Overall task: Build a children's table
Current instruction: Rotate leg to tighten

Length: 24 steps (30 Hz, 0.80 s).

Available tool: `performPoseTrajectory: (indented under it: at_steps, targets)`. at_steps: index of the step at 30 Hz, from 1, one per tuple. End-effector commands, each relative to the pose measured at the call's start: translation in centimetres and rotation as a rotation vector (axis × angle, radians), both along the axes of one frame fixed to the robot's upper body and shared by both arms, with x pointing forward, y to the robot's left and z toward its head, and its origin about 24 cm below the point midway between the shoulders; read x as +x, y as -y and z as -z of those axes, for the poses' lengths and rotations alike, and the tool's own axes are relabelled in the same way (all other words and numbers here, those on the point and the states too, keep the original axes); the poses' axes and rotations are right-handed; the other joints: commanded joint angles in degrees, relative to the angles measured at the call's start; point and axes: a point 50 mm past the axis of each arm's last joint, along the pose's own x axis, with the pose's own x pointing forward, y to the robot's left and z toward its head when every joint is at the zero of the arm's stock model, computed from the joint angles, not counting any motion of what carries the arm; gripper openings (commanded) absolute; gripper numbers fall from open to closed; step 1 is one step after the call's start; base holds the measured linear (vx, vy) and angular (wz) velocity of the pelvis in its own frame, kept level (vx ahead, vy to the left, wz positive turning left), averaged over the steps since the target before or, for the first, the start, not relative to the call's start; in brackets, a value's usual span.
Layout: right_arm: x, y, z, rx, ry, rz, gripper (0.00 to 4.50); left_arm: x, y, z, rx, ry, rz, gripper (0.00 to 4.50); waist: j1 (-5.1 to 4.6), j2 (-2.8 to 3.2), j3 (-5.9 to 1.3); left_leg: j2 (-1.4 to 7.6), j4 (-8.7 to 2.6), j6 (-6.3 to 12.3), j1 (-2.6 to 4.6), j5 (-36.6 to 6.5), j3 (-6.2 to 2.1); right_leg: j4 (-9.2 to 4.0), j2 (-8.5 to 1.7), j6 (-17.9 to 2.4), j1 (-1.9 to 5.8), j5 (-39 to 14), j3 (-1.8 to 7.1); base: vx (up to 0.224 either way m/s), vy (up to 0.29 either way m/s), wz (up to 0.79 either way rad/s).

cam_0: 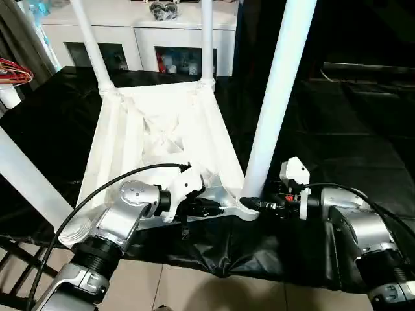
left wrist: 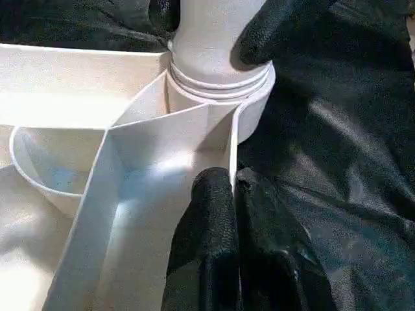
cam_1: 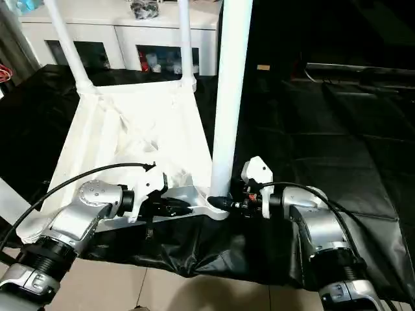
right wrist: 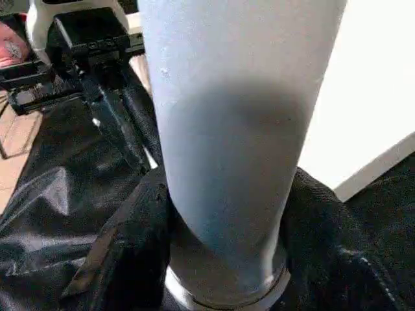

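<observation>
The white tabletop (cam_0: 162,129) lies upside down on the black-draped table, ribbed underside up. Two white legs (cam_0: 91,45) (cam_0: 206,39) stand upright in its far corner sockets. A third leg (cam_0: 275,97) stands in the near right socket (cam_0: 246,210). My right gripper (cam_0: 256,204) is shut on the base of that leg, one black finger (right wrist: 136,233) on each side of the tube. My left gripper (cam_0: 214,208) is shut on the tabletop's near rim, its fingertips (left wrist: 214,194) pinching a thin white wall just beside that socket. A fourth leg (cam_0: 26,175) slants toward the near left corner.
A white cabinet (cam_0: 136,32) stands behind the black-draped table (cam_0: 343,136). Red wires (cam_0: 13,71) lie at the far left. The tabletop's near rim sits close to the table's front edge, with tiled floor (cam_0: 194,291) below and a dark frame (cam_0: 13,265) at the lower left.
</observation>
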Motion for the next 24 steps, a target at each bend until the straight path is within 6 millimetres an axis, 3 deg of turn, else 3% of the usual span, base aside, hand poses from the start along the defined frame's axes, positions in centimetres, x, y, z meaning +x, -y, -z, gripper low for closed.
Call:
performPoseTrajectory:
  at_steps: [1, 2, 3, 4, 6, 10, 12, 16, 18, 21, 24]
  targets:
    - [-0.6, -2.6, 1.2, 0.049, -0.053, -0.038, 2.04, 1.2, 1.0, -1.4, -0.040, 0.080, -0.077, 0.00, -0.41, -0.89, -3.73, 2.01, -4.05, 3.09, 0.50, -13.89, -0.59, -4.39, -2.94, -11.04, 2.60, -18.18, 2.17, 0.000, 0.000, 0.00]
    - [0.1, -2.9, 1.7, 0.043, -0.036, 0.076, 2.04, 1.5, 1.3, -1.4, -0.035, 0.086, -0.113, 0.00, -0.52, -1.12, -3.74, 2.00, -4.04, 2.93, 0.40, -13.89, -0.60, -4.42, -2.99, -10.84, 2.63, -18.53, 2.18, 0.000, 0.000, 0.00]
    - [0.5, -3.1, 1.9, 0.038, -0.031, 0.131, 2.04, 1.7, 1.4, -1.3, -0.032, 0.088, -0.131, 0.00, -0.79, -0.87, -3.54, 1.85, -4.17, 2.24, 0.45, -14.60, -0.61, -4.63, -2.97, -10.46, 2.33, -20.19, 2.16, 0.000, 0.000, 0.00]
    - [0.9, -3.5, 2.3, 0.026, -0.026, 0.203, 2.04, 1.9, 1.9, -1.3, -0.031, 0.094, -0.158, 0.00, -1.37, -1.11, -3.50, 1.75, -4.38, 1.20, 0.31, -15.70, -0.85, -4.71, -2.97, -9.62, 2.55, -22.38, 1.96, 0.000, 0.000, 0.00]
    - [1.4, -4.1, 2.8, 0.019, -0.032, 0.310, 2.03, 2.1, 2.7, -1.2, -0.030, 0.100, -0.193, 0.00, -2.37, -0.99, -3.46, 1.74, -4.43, 0.50, 0.57, -17.65, -1.00, -4.99, -2.95, -8.99, 2.34, -24.10, 1.98, 0.000, 0.000, 0.00]
    - [2.2, -5.8, 3.3, 0.015, -0.051, 0.458, 2.02, 2.7, 4.4, -1.4, -0.035, 0.116, -0.256, 0.00, -3.30, -1.06, -3.40, 1.42, -4.35, 0.80, 0.50, -18.80, -0.96, -5.38, -2.85, -8.43, 2.24, -25.43, 1.93, 0.000, 0.000, 0.00]
    - [2.7, -7.1, 3.5, -0.015, -0.056, 0.528, 2.02, 3.1, 5.7, -1.6, -0.036, 0.138, -0.301, 0.00, -3.53, -0.79, -3.47, 1.40, -4.37, 0.55, 0.45, -18.61, -1.09, -5.42, -2.83, -8.19, 2.22, -25.55, 1.86, 0.000, 0.000, 0.00]
    - [2.9, -8.1, 2.8, 0.024, -0.037, 0.512, 2.02, 3.2, 6.6, -1.9, -0.050, 0.147, -0.306, 0.00, -3.43, -0.79, -3.68, 1.48, -4.30, 1.32, 0.47, -18.28, -0.93, -5.27, -2.81, -9.24, 2.32, -21.84, 2.02, 0.000, 0.000, 0.00]
    - [3.0, -8.4, 2.1, 0.091, -0.030, 0.470, 2.71, 3.2, 6.9, -2.1, -0.055, 0.159, -0.286, 0.00, -3.31, -0.72, -3.81, 1.55, -4.23, 1.90, 0.42, -17.26, -0.87, -4.95, -2.73, -10.19, 2.45, -18.73, 2.08, 0.000, 0.000, 0.00]
    - [2.8, -7.6, 1.9, 0.115, -0.035, 0.418, 2.76, 2.9, 6.5, -2.1, -0.061, 0.161, -0.245, 0.00, -3.06, -0.76, -3.80, 1.55, -4.13, 3.06, 0.35, -16.30, -0.71, -4.84, -2.83, -11.23, 2.67, -16.91, 2.10, 0.000, 0.000, 0.00]
    - [2.6, -6.8, 1.9, 0.102, -0.023, 0.377, 3.11, 2.7, 6.0, -2.0, -0.061, 0.164, -0.206, 0.00, -2.95, -0.81, -3.82, 1.58, -4.16, 3.32, 0.26, -15.48, -0.74, -4.82, -2.86, -11.23, 2.79, -17.03, 2.05, 0.000, 0.000, 0.00]
